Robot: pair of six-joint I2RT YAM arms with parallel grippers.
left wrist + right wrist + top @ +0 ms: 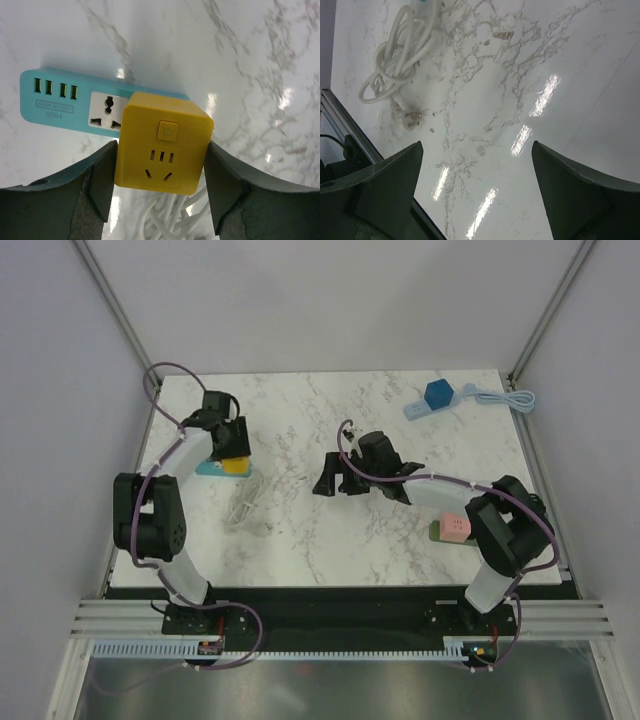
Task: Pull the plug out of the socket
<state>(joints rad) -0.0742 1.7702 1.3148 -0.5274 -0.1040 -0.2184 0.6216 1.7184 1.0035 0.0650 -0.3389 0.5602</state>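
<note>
The plug is a yellow cube seated in a teal socket strip that lies flat on the marble table at the left. My left gripper is shut on the yellow cube, with one dark finger pressed against each of its side faces. From above, the cube and strip show just under the left gripper. My right gripper hovers over the middle of the table, open. Only bare marble lies between the right gripper's fingers.
The strip's coiled white cord lies just in front of it, its pronged end loose on the table. A blue cube on a white strip sits at the back right. A pink cube on a green strip sits by the right arm.
</note>
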